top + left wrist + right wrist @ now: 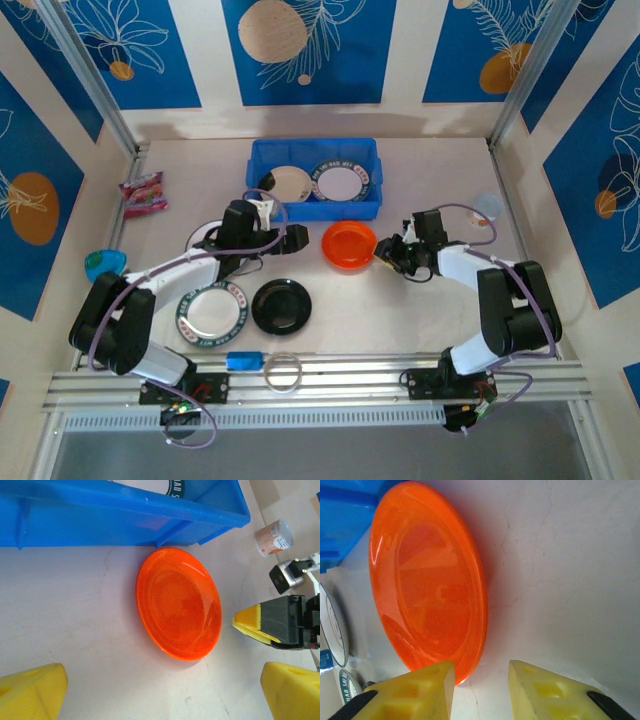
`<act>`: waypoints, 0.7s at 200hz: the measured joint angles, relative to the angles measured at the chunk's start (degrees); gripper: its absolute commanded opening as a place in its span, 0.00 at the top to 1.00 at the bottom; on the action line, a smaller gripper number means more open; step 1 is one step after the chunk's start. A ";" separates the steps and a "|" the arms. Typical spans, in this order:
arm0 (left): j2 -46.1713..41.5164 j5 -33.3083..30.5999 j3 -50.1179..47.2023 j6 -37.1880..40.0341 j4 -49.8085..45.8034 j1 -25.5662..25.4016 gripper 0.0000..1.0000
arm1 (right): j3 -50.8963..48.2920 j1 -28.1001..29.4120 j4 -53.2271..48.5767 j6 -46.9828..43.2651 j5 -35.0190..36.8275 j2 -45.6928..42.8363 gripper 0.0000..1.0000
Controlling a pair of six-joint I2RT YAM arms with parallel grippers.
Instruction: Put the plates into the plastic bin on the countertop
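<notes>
An orange plate (349, 244) lies flat on the countertop (440, 170), just in front of the blue plastic bin (262, 156). Two plates rest inside the bin, a cream one (285, 183) and a white one with a patterned rim (340, 183). My right gripper (383, 252) is at the orange plate's right edge. In the right wrist view its jaws (481, 680) stand a little apart over bare table, and the plate's rim (470, 630) meets the left finger. My left gripper (297, 238) sits wide open left of the orange plate (177, 602), holding nothing.
A black plate (281, 306) and a patterned-rim plate (211, 312) lie near the front; another white plate (203, 236) is partly under the left arm. A pink packet (143, 193), a teal object (103, 263), a blue lid (245, 360), a clear ring (283, 371) and a small cup (487, 207) surround them.
</notes>
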 measured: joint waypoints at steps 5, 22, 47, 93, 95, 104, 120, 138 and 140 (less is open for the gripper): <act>0.00 0.17 -0.04 -0.13 0.13 -0.02 0.02 | 0.02 0.07 0.31 0.00 -0.02 0.46 0.65; 0.02 0.44 -0.07 -0.44 0.66 -0.09 0.02 | 0.28 0.11 0.90 0.02 -0.46 2.34 0.65; 0.04 0.66 -0.15 -0.81 1.18 -0.09 0.02 | 0.96 0.28 1.70 0.02 -0.90 4.85 0.67; 0.33 0.87 -0.44 -0.83 1.90 -0.09 0.02 | 1.84 0.52 3.63 0.68 -2.05 7.08 0.68; 0.35 0.87 -0.44 -0.81 1.92 -0.09 0.02 | 1.88 0.57 3.74 0.66 -2.14 7.15 0.68; 0.48 0.87 -0.44 -0.83 2.03 -0.09 0.02 | 2.12 0.68 4.24 0.87 -2.32 7.56 0.69; 0.98 1.01 -0.44 -0.83 2.23 -0.09 0.02 | 2.62 0.98 5.35 1.38 -2.75 8.70 0.69; 1.60 1.03 -0.44 -0.83 2.21 -0.09 0.03 | 3.43 1.07 5.68 2.03 -3.32 9.75 0.70; 1.66 1.03 -0.44 -0.83 2.21 -0.09 0.03 | 3.50 1.09 5.77 2.19 -3.41 9.86 0.70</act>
